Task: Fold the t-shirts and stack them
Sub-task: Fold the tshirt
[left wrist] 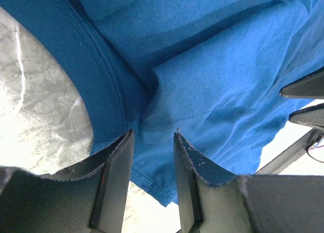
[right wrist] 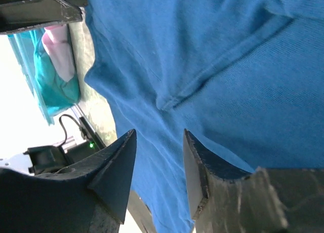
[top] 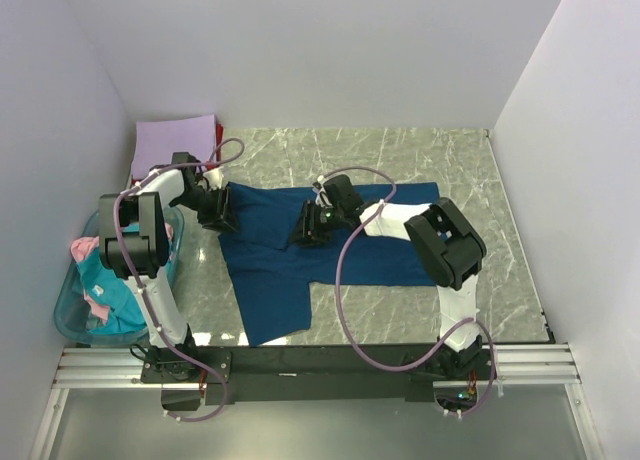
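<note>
A dark blue t-shirt (top: 275,255) lies spread flat on the marble table, partly folded. My left gripper (top: 222,218) is open at the shirt's left upper edge; in the left wrist view (left wrist: 152,134) its jaws stand apart just over the cloth (left wrist: 202,66) beside the ribbed collar (left wrist: 76,55). My right gripper (top: 308,230) is open over the shirt's middle; in the right wrist view (right wrist: 159,132) its jaws stand apart above a seam (right wrist: 202,81). A lavender shirt (top: 175,140) lies folded at the back left, with a red one (top: 219,132) showing under it.
A translucent blue basket (top: 68,318) at the left table edge holds a teal shirt (top: 112,292) and a pink one (top: 84,248); both show in the right wrist view (right wrist: 50,81). White walls close the table on three sides. Cables loop over both arms.
</note>
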`<state>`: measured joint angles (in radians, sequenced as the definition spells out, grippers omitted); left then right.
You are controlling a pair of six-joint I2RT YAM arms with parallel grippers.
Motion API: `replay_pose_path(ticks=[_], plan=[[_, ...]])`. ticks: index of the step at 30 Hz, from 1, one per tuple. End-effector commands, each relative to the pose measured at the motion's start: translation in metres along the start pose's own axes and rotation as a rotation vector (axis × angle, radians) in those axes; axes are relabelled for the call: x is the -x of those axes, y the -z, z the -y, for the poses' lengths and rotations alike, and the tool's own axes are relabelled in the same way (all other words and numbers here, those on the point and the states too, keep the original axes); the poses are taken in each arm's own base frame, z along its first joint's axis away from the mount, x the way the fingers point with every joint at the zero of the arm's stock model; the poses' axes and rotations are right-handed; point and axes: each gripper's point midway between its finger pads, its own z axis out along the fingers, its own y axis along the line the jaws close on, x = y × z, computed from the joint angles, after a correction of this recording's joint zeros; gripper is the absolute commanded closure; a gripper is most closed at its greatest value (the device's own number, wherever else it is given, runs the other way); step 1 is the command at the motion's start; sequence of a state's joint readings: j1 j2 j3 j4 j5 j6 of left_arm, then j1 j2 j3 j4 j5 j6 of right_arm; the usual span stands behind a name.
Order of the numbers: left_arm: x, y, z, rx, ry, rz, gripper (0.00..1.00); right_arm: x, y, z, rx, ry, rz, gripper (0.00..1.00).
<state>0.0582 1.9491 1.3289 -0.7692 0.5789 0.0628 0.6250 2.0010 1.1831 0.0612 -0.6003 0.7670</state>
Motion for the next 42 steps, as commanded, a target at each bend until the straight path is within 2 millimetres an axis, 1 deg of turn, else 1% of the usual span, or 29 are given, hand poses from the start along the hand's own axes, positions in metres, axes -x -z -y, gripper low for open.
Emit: replay_pose_path(ticks=[1, 2, 4, 5, 6, 8, 10, 13, 17, 19, 24, 25, 27, 28, 33, 35, 36, 42], plan=[[0.003, -0.003, 0.005, -0.03, -0.006, 0.012, 0.57, 0.012, -0.008, -0.012, 0.004, -0.001, 0.069, 0.5], [0.003, -0.004, 0.004, -0.028, -0.003, 0.011, 0.57, 0.011, -0.011, -0.01, -0.007, -0.014, 0.066, 0.5], [0.002, -0.005, 0.003, -0.028, -0.002, 0.009, 0.57, 0.013, -0.015, -0.012, -0.015, -0.016, 0.071, 0.5], [0.001, -0.005, 0.004, -0.03, -0.001, 0.008, 0.57, 0.012, -0.018, -0.008, -0.027, -0.026, 0.065, 0.5], [0.0, -0.005, 0.004, -0.031, 0.0, 0.006, 0.57, 0.014, -0.02, -0.009, -0.037, -0.023, 0.074, 0.5], [0.001, -0.005, 0.004, -0.035, -0.001, 0.007, 0.57, 0.011, -0.025, -0.003, -0.067, -0.034, 0.066, 0.5], [0.0, -0.005, 0.005, -0.038, -0.001, 0.008, 0.57, 0.011, -0.027, -0.001, -0.079, -0.034, 0.075, 0.51], [0.001, -0.005, 0.005, -0.035, -0.003, 0.01, 0.57, 0.016, -0.031, -0.007, -0.073, -0.022, 0.09, 0.52], [-0.002, -0.007, 0.005, -0.04, 0.0, 0.001, 0.57, 0.017, -0.039, -0.008, -0.075, -0.021, 0.08, 0.53], [-0.003, -0.007, 0.005, -0.039, 0.0, 0.0, 0.58, 0.017, -0.039, -0.007, -0.078, -0.022, 0.077, 0.55], [-0.001, -0.006, 0.006, -0.045, 0.0, 0.0, 0.65, 0.016, -0.038, -0.007, -0.079, -0.016, 0.068, 0.69], [-0.001, -0.006, 0.007, -0.045, 0.001, -0.001, 0.66, 0.015, -0.038, -0.008, -0.075, -0.016, 0.063, 0.74], [-0.001, -0.005, 0.007, -0.047, 0.004, -0.003, 0.69, 0.014, -0.036, -0.01, -0.068, -0.012, 0.057, 0.81], [-0.001, -0.004, 0.007, -0.044, 0.0, -0.002, 0.69, 0.014, -0.036, -0.011, -0.065, -0.01, 0.056, 0.86], [-0.001, -0.003, 0.008, -0.039, 0.001, 0.0, 0.77, 0.016, -0.03, -0.019, -0.048, 0.008, 0.059, 0.96], [-0.003, -0.005, 0.006, -0.038, 0.01, -0.009, 0.77, 0.017, -0.029, -0.022, -0.041, 0.012, 0.059, 1.0], [-0.003, -0.005, 0.006, -0.039, 0.012, -0.007, 0.77, 0.017, -0.029, -0.023, -0.04, 0.015, 0.057, 1.0], [-0.007, -0.008, 0.001, -0.017, 0.02, -0.019, 0.66, 0.018, -0.028, -0.025, -0.027, 0.013, 0.05, 1.0]])
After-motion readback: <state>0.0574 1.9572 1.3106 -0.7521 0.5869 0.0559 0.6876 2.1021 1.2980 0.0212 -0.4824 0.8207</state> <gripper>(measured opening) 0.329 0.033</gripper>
